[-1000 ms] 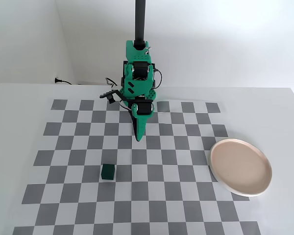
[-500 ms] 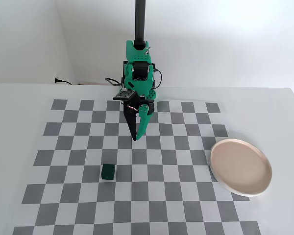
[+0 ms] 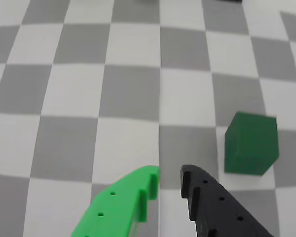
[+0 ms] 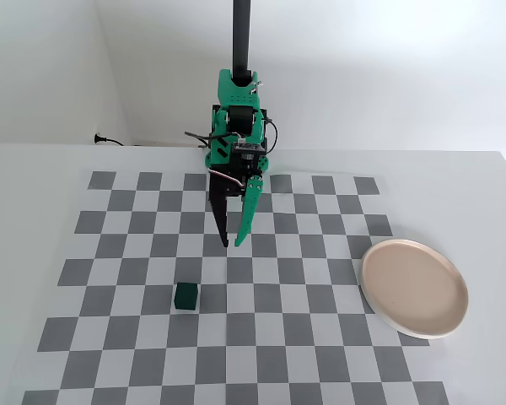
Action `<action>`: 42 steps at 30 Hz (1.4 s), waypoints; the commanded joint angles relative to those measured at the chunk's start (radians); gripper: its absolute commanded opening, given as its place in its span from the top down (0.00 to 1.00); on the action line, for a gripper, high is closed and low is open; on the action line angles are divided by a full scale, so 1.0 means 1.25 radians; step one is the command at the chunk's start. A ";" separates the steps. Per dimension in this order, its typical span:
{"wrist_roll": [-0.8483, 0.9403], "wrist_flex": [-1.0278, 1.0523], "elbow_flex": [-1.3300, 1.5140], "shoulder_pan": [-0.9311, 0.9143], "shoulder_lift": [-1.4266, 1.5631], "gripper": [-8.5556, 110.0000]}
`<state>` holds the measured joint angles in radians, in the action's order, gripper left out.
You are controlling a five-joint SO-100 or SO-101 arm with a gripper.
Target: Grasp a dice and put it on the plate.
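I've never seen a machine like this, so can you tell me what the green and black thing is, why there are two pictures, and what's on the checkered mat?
It's a small robot arm. Its gripper is like two fingers, one green and one black. The fixed view shows the whole table from a camera standing in front. The wrist view comes from a camera riding on the arm, looking past the fingers. On the mat sit a dark green dice and, off to the right in the fixed view, a pinkish plate. The fingers are slightly apart and hold nothing. The dice sits beside them, untouched.
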<state>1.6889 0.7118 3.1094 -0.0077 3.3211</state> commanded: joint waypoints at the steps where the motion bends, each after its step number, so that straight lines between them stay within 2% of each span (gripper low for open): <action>1: 0.043 -0.052 -0.016 -0.001 0.012 0.87; 12: 0.056 -0.189 -0.025 -0.016 -0.036 0.82; 20: 0.023 -0.291 -0.212 -0.070 -0.373 0.81; 30: 0.016 -0.382 -0.471 -0.206 -0.766 0.80; 42: 0.076 -0.378 -0.493 -0.233 -0.880 0.78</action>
<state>1.7625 0.2286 2.5863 -0.3068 2.2166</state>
